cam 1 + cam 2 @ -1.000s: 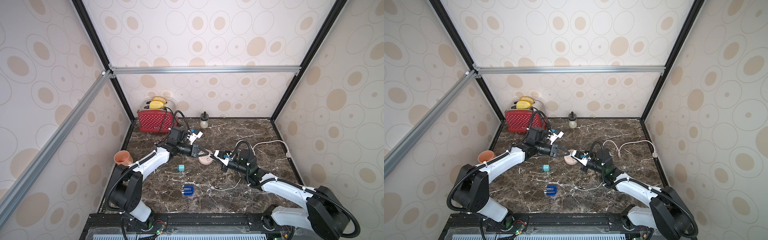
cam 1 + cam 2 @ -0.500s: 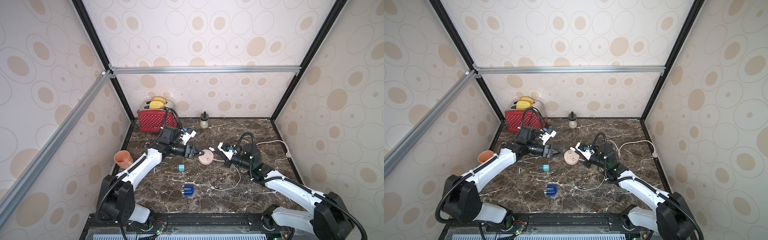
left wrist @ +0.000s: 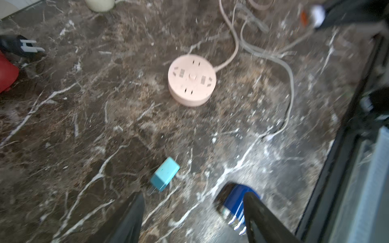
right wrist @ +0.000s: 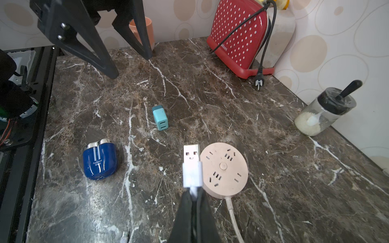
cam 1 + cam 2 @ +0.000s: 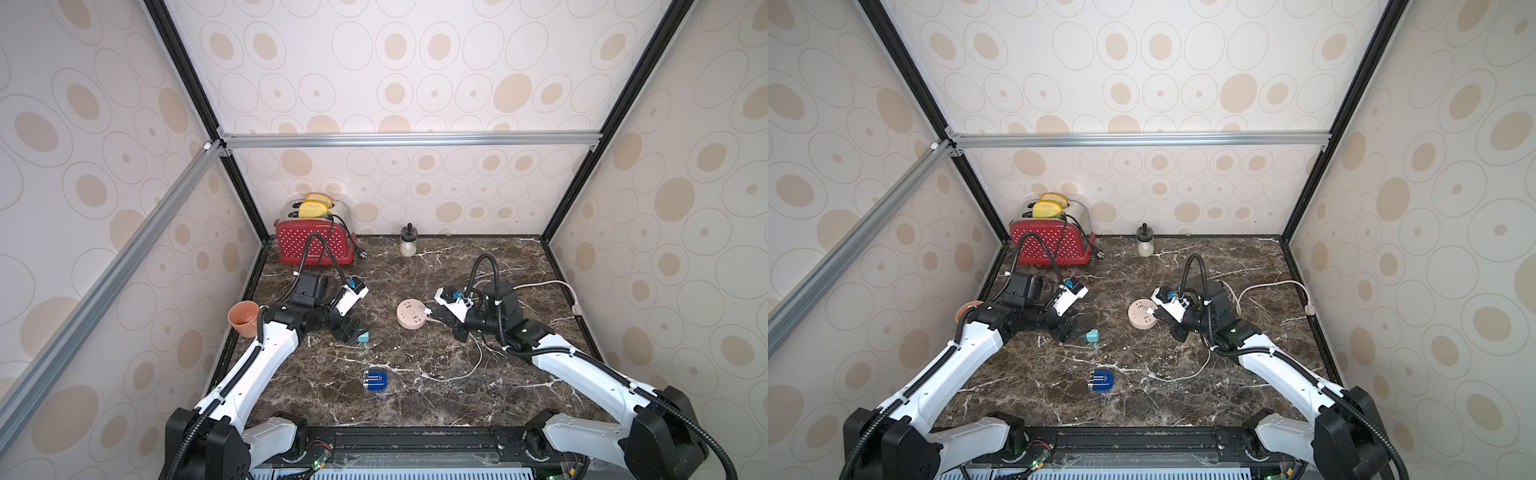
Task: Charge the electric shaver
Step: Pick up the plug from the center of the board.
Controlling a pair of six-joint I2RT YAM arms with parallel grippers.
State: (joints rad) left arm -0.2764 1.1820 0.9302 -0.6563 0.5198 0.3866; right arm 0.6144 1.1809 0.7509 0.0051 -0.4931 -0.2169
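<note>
Glossy dark-blue plastic is catching the light where the electric shaver [image 4: 99,161] is lying flat on the marble tabletop [image 5: 415,270]. It is sitting alone toward the front edge, its silver heads pointing left, past the teal plug adapter [image 4: 160,117], with nothing touching it. The left claw [image 3: 192,197] is hanging low beside that adapter with its fingers spread apart and nothing between them. The right claw [image 4: 194,195] is pressed together on the white collar of a USB plug [image 4: 191,155], holding it out just over the edge of the round pink power strip [image 4: 224,168]. To my eye the shaver is looking light and hard-shelled, but slick and rounded. A pinch near its curved corners would probably be squeezing it out sideways, so I would be taking it across the two straighter long flanks at mid-body. I would be keeping off the silver cutter end, which is likely the delicate part, and off whichever face carries the charging socket. I cannot see that socket from where I am standing.
</note>
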